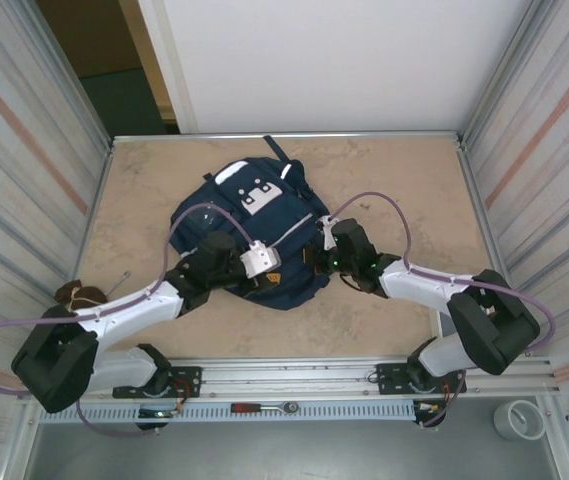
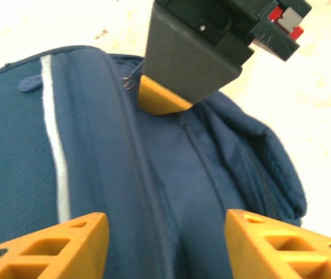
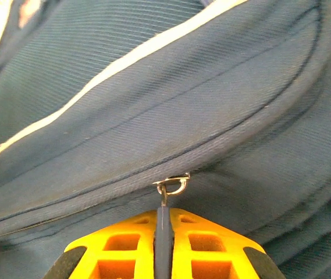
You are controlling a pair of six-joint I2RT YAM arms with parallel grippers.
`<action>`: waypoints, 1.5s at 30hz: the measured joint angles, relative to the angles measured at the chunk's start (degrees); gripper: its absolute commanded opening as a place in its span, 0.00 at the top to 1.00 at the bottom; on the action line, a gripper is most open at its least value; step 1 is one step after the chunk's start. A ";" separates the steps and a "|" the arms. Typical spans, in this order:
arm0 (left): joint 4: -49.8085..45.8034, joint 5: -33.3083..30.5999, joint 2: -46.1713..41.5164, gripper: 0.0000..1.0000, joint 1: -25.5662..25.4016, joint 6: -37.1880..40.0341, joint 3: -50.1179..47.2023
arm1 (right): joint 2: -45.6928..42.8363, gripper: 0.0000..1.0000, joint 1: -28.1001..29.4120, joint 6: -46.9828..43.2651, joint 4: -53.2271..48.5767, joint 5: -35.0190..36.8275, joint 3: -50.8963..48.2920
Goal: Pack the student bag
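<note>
The student bag (image 1: 254, 215), navy blue with a white top patch, lies flat in the middle of the table. My left gripper (image 1: 286, 268) hovers over its near end. In the left wrist view the left gripper (image 2: 165, 224) is open, with bag fabric (image 2: 171, 174) and a zip line between its orange fingers, and nothing gripped. My right gripper (image 1: 316, 258) reaches in from the right. In the right wrist view the right gripper (image 3: 164, 218) is shut on the dark zipper pull (image 3: 164, 235), whose metal ring (image 3: 174, 185) sits on the bag's zip seam. An orange finger of the right gripper (image 2: 159, 99) appears ahead of the left one.
The tan table (image 1: 404, 180) is walled by corrugated panels left and right. A brown object (image 1: 79, 295) lies at the table's left edge. A red-handled tool (image 1: 264, 408) rests on the front rail, and a white cup (image 1: 519, 420) stands at the bottom right.
</note>
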 measured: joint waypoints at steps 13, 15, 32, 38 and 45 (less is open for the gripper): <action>-1.55 -6.36 1.03 0.43 -3.13 1.60 1.88 | -5.57 1.00 5.31 -1.09 2.62 -2.45 -2.75; -1.51 -7.04 1.99 0.53 -3.08 2.05 2.19 | -5.75 1.00 5.70 -1.57 3.13 -2.99 -3.30; -0.81 0.57 -0.17 0.98 2.95 4.46 0.68 | -4.81 1.00 -3.30 -1.64 -2.08 -2.10 -2.16; -1.16 2.29 -1.16 0.79 4.87 5.53 -0.37 | -4.24 1.00 -3.17 -1.27 -1.44 -4.24 -2.16; -3.21 2.03 -0.70 0.51 4.85 5.68 0.68 | -3.72 1.00 -0.87 -1.25 0.00 -3.48 -2.16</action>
